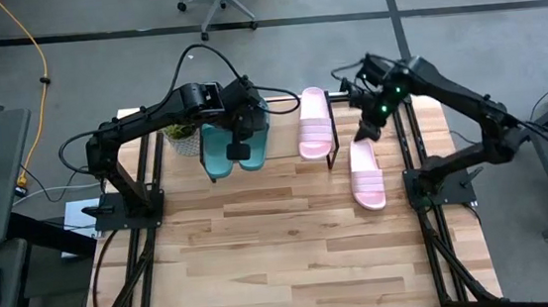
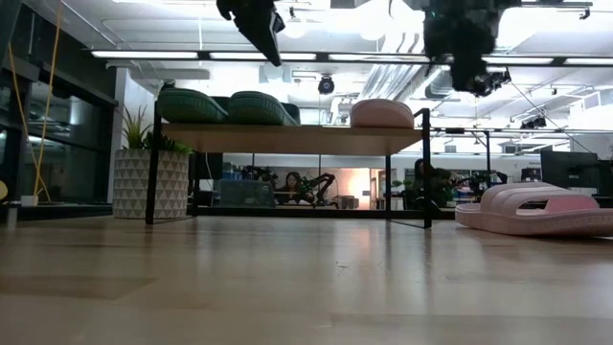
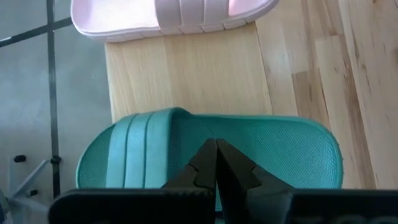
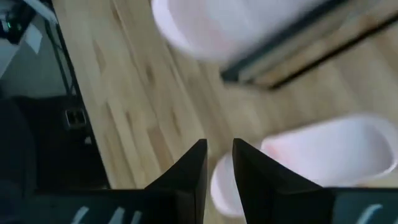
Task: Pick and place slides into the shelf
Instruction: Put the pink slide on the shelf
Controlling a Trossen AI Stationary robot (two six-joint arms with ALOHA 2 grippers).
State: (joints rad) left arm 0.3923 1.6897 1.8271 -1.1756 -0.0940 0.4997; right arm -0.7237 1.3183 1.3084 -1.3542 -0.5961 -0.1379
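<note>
On the far left of the table, a potted plant (image 1: 184, 134) is standing just beside the left end of the shelf (image 2: 287, 137). Two teal slides (image 1: 235, 147) are lying side by side on the left part of the shelf top. The left gripper (image 1: 238, 150) is hanging above them, its fingers (image 3: 214, 168) pressed together and holding nothing; the left wrist view is showing the closed tips over the nearer teal slide's footbed.

Moving right, one pink slide (image 1: 314, 122) is resting on the right part of the shelf, apart from the teal pair, with bare plank between them.

Further right, the right gripper (image 1: 369, 131) is hovering above the table just past the shelf's right end. Its fingers (image 4: 193, 171) are standing slightly apart with an empty gap between them, gripping nothing.

Below that gripper, the second pink slide (image 1: 365, 173) is lying flat on the wooden table (image 1: 293, 261), off the shelf and near its right legs. In the low view it is sitting at the right edge, sole down.
</note>
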